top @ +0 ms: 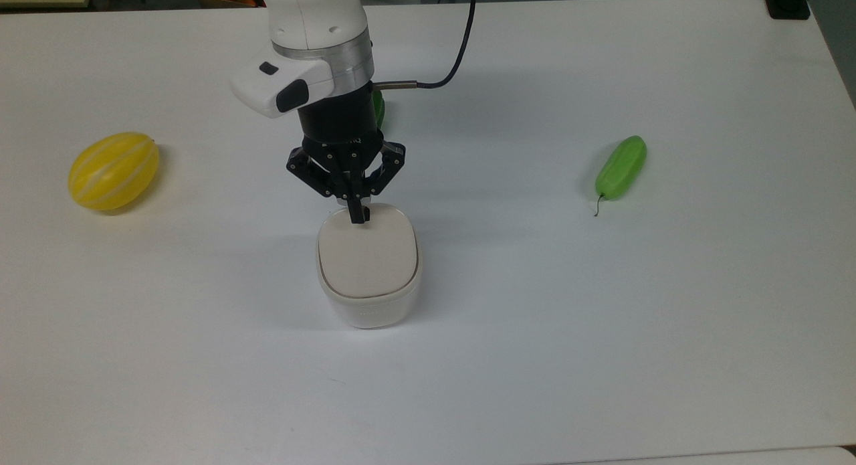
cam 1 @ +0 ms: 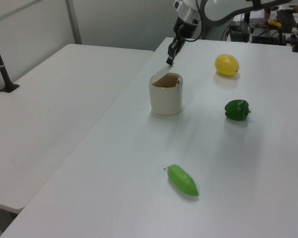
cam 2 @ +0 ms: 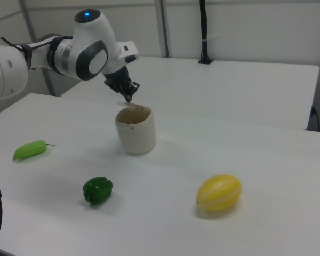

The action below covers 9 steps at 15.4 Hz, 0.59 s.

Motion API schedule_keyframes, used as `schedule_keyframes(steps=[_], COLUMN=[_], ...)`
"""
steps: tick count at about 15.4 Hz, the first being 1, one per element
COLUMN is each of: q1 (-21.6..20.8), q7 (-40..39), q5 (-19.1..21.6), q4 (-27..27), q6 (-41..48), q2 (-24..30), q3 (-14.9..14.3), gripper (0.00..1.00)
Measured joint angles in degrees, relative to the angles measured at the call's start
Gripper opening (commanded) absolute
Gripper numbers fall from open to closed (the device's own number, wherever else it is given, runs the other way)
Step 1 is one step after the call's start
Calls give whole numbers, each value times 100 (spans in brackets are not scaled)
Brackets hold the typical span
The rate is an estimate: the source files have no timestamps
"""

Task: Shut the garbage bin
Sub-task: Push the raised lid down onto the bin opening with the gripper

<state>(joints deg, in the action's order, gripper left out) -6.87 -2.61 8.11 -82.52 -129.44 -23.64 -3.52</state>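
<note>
Leftmost in the top view, a yellow melon [top: 114, 170] is seen; mid-table stands the bin [top: 369, 277], its beige lid [top: 367, 257] tilted partly down. Directly above the lid's raised far edge the gripper [top: 358, 214] is held, fingers pressed together, touching the lid. Well right, a green pepper [top: 621, 166] lies.

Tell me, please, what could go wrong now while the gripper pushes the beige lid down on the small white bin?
1. The beige hinged lid is still tilted up. The shut black gripper touches only its far edge, so the tips may slip off.
2. The small white plastic garbage bin stands free on the white table; an off-centre push might tip or slide it.
</note>
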Motion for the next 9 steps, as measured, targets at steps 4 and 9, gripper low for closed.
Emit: schedule_keyframes(steps=[4,9], q1=[-8,-9], q7=[-24,-63], q5=[-7,-37], q4=[-67,-173], q6=[91,91], q2=[-52,-225], q3=[0,0], gripper=[0,0])
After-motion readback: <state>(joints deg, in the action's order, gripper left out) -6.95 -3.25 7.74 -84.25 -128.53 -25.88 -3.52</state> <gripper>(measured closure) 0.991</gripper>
